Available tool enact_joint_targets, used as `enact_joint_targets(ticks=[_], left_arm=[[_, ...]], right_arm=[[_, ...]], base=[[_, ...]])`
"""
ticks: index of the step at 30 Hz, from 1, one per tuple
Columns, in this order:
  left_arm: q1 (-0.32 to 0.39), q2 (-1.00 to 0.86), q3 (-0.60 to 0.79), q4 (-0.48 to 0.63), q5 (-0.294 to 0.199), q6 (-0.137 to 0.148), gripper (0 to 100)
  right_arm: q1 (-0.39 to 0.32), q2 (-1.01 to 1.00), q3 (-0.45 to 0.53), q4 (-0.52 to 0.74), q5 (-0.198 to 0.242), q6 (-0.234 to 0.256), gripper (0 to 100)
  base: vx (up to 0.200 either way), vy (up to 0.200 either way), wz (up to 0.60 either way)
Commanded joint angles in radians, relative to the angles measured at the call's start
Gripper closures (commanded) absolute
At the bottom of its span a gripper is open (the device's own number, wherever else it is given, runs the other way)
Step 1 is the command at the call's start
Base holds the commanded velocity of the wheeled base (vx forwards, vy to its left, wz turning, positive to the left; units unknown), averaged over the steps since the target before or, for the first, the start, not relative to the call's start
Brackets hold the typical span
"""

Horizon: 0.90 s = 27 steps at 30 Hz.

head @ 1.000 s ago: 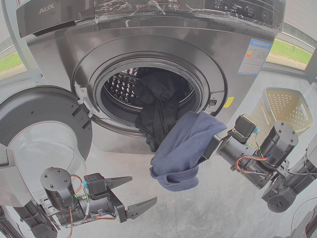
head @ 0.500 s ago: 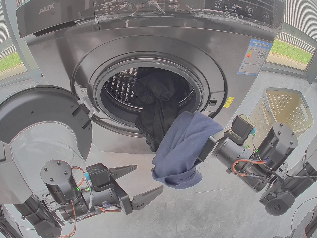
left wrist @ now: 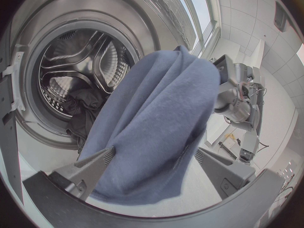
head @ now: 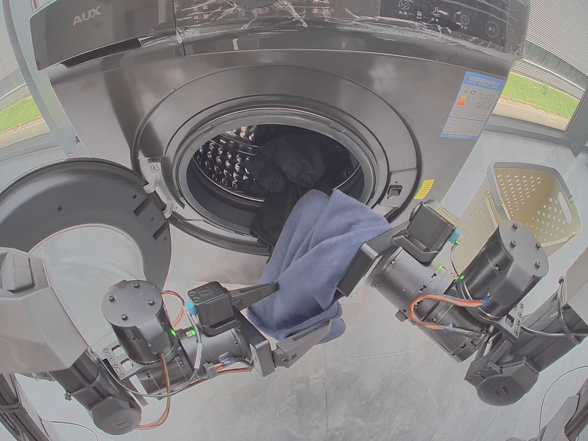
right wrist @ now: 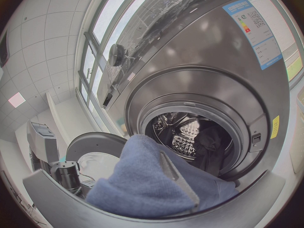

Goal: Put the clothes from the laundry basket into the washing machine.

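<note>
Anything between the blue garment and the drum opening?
Partly. A black garment hangs out over the lower lip of the drum opening, directly behind the blue garment. The door is swung aside to the left, off the path. The upper part of the opening looks free.

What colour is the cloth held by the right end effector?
The cloth is blue; left wrist view.

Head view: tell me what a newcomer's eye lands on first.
A blue garment hangs before the open washing machine, held up by the right gripper, its lower end between the fingers of the open left gripper. Behind it a black garment spills over the lip of the drum.
</note>
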<state>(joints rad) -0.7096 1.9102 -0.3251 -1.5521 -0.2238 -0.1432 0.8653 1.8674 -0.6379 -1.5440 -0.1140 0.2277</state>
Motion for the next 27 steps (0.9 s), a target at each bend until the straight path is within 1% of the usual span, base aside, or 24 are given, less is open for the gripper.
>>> enact_joint_targets(ticks=[1,3,6,14,18,21,27], left_arm=[[0.004,0.069,-0.054,0.000,0.003,0.005,0],[0.007,0.090,-0.065,0.000,0.004,0.019,0],[0.019,0.116,-0.080,0.000,0.004,0.025,0],[0.053,0.194,-0.166,0.000,0.006,0.025,0],[0.064,0.228,-0.193,0.000,0.008,0.028,0],[0.070,0.256,-0.218,-0.002,0.029,0.028,0],[0.070,0.285,-0.249,0.000,0.040,0.027,0]], right_arm=[[0.024,0.001,-0.003,-0.001,0.001,0.001,100],[0.031,-0.001,-0.002,-0.001,-0.001,0.001,100],[0.046,-0.005,0.003,-0.001,-0.001,0.001,100],[0.072,-0.010,0.009,-0.001,-0.001,0.006,100],[0.073,-0.007,0.009,-0.001,-0.001,0.006,100],[0.083,-0.007,0.007,-0.001,-0.001,0.006,100],[0.093,-0.007,0.009,-0.001,-0.004,0.010,100]], base=[[0.000,0.000,0.00],[0.000,0.000,0.00],[0.000,0.000,0.00],[0.000,0.000,0.00],[0.000,0.000,0.00],[0.000,0.000,0.00],[0.000,0.000,0.00]])
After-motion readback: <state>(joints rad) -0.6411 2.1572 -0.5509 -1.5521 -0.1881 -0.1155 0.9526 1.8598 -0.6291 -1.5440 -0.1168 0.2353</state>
